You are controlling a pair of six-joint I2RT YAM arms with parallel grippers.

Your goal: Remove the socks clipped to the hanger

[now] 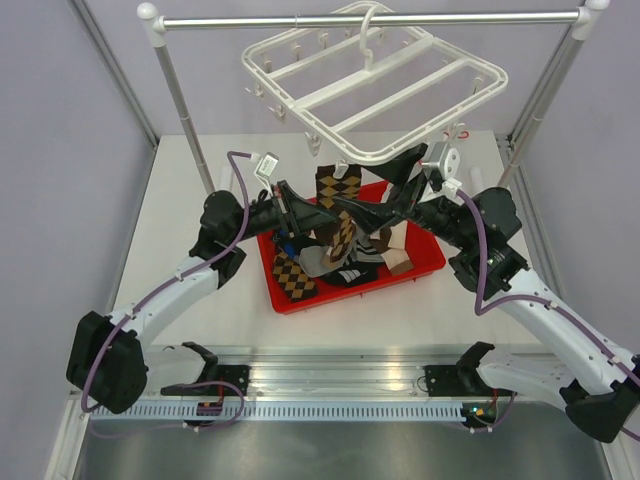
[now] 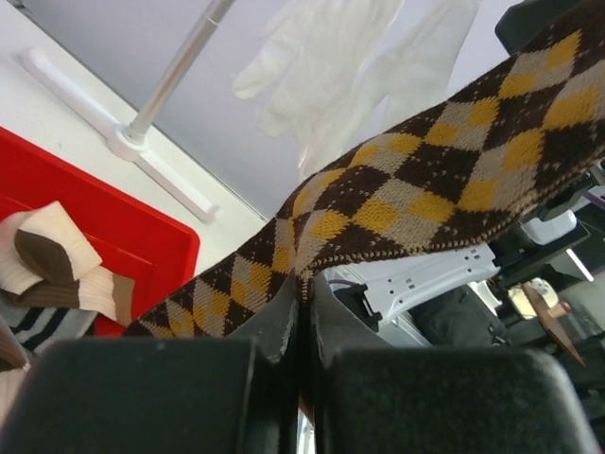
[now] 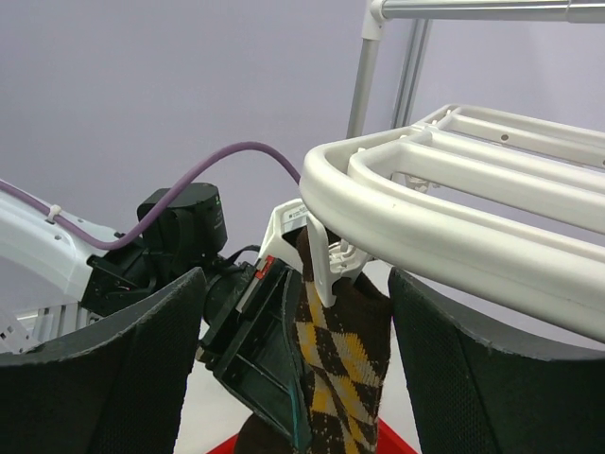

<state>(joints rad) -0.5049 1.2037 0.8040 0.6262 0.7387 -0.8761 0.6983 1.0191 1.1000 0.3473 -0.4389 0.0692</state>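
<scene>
Black left gripper (image 2: 302,317) fingers are pinched shut on the argyle sock (image 2: 425,180), which runs up toward 2 o'clock. The sock's top hangs from a clip (image 3: 319,270) on the near, 6 o'clock edge of the white hanger (image 3: 425,222). The right gripper (image 3: 295,293) stands open, one finger on each side of that clip. Other socks (image 1: 292,277) lie in the red bin (image 1: 425,262) below. White table (image 1: 165,230) shows at the bin's 9 and 3 o'clock.

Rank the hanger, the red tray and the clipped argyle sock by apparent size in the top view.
1. hanger, though it hangs nearer the camera.
2. red tray.
3. clipped argyle sock.
</scene>
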